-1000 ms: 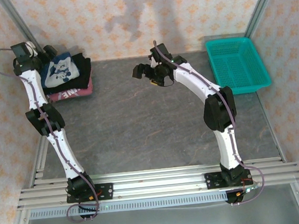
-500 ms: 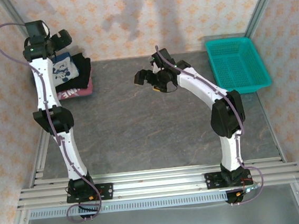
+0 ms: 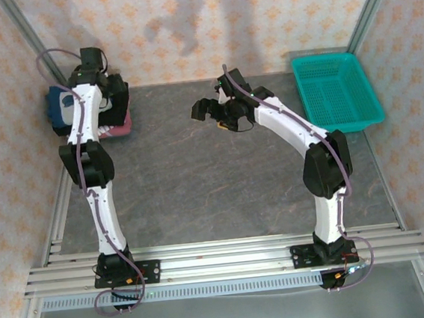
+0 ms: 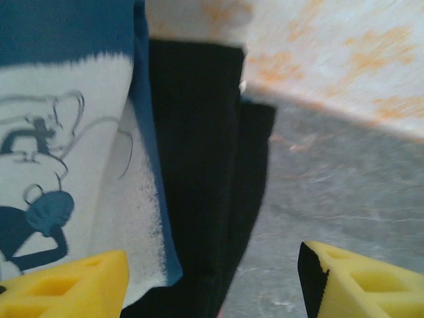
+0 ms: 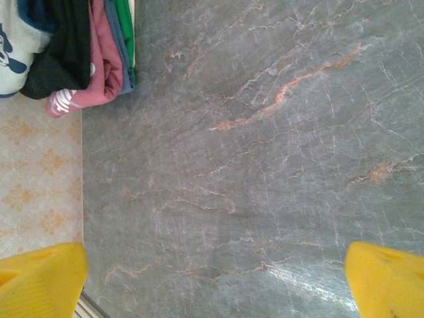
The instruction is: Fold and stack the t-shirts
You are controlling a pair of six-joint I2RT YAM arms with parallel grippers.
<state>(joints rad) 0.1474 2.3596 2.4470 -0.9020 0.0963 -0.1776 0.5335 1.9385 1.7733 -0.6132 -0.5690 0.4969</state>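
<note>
The folded t-shirts lie stacked at the table's far left corner. The navy tee with white cartoon print (image 3: 61, 106) (image 4: 59, 165) is on top, the black tee (image 4: 199, 165) is under it, and the pink tee (image 3: 120, 128) (image 5: 99, 66) is lower down. My left gripper (image 3: 109, 91) (image 4: 212, 291) hovers open over the stack's right edge, one yellow fingertip (image 4: 66, 285) above the navy tee and the other above bare table. My right gripper (image 3: 206, 108) (image 5: 212, 285) hangs open over the middle of the table with nothing between its fingers.
A teal plastic basket (image 3: 337, 90) stands at the far right. The patterned wall runs close behind and to the left of the stack. Grey marbled tabletop (image 3: 214, 181) spreads between the arms. Thin blue and green layers (image 5: 126, 40) show at the stack's bottom.
My left arm has swung rightwards from the stack's left side to over its right edge, covering most of the pile. The right gripper has hardly moved.
</note>
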